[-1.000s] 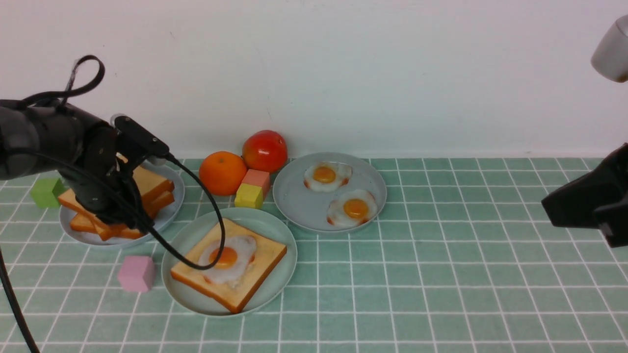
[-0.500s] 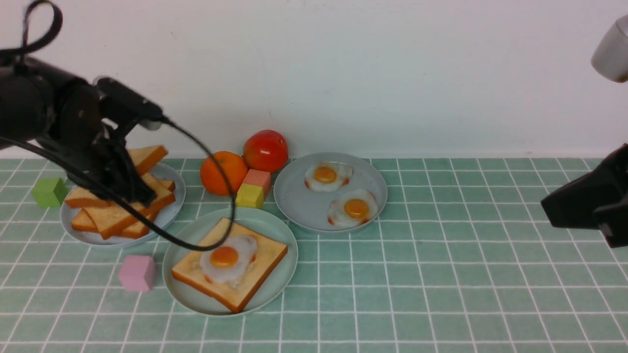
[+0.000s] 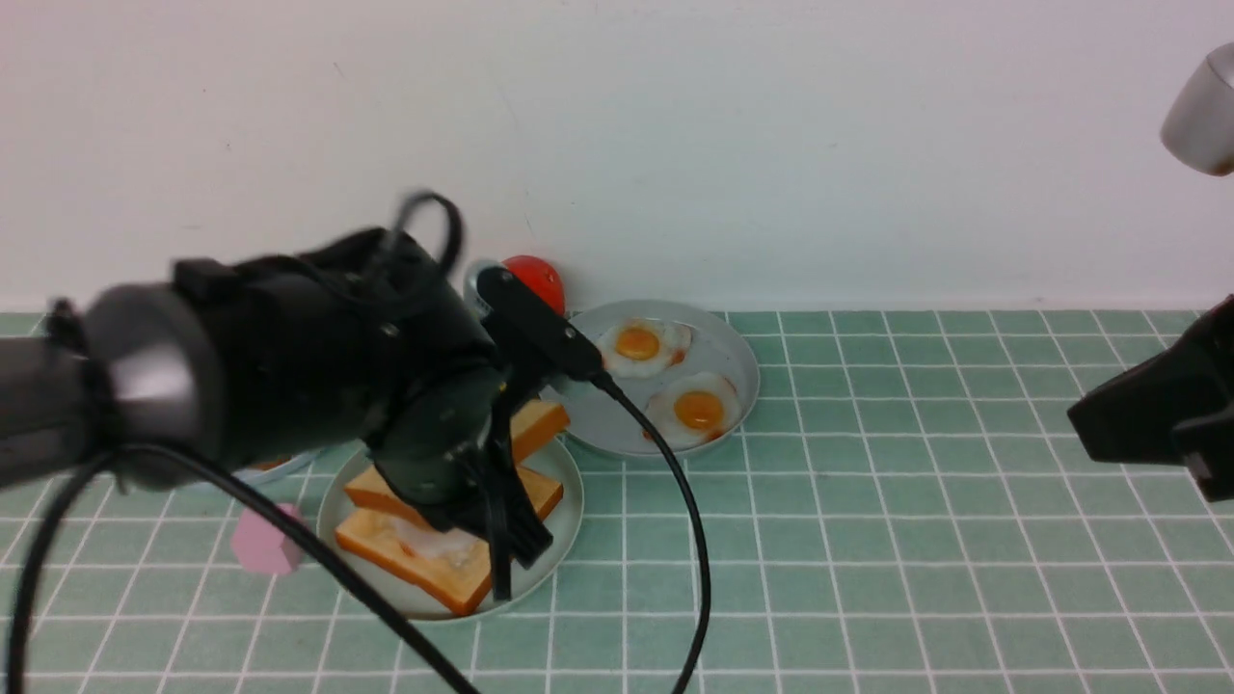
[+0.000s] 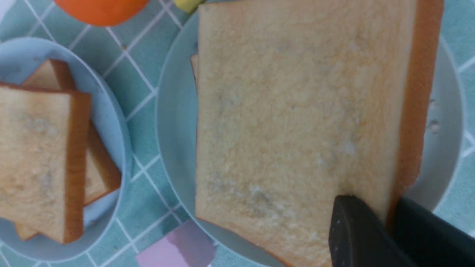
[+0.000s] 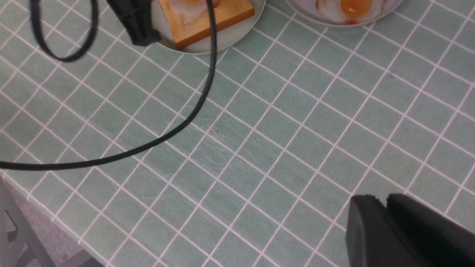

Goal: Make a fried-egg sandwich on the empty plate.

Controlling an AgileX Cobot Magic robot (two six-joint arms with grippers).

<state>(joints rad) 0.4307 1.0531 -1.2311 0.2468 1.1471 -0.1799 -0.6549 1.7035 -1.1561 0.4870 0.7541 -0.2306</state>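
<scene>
The mint-green plate (image 3: 562,538) holds a toast slice (image 3: 434,578) with a white fried egg (image 3: 439,543) on it, mostly hidden by my left arm. My left gripper (image 3: 516,545) is shut on the crust edge of a second toast slice (image 3: 538,426) and holds it tilted just above the egg. In the left wrist view this held slice (image 4: 297,111) covers the egg and most of the plate (image 4: 174,122), with the gripper (image 4: 382,207) at its corner. My right gripper (image 3: 1075,424) is slightly open and empty above the table at the far right, as its wrist view (image 5: 384,200) shows.
A grey-blue plate (image 3: 733,357) behind holds two fried eggs (image 3: 696,410). The toast stack (image 4: 37,148) sits on another grey-blue plate (image 4: 107,122) to the left. A tomato (image 3: 535,275), an orange (image 4: 100,7) and a pink cube (image 3: 260,545) lie nearby. The left arm's cable (image 3: 689,540) trails over the table.
My left arm lifted a toast slice off the stack and swung right with it. The slice now hangs over the egg on the mint plate. The right arm has not moved.
</scene>
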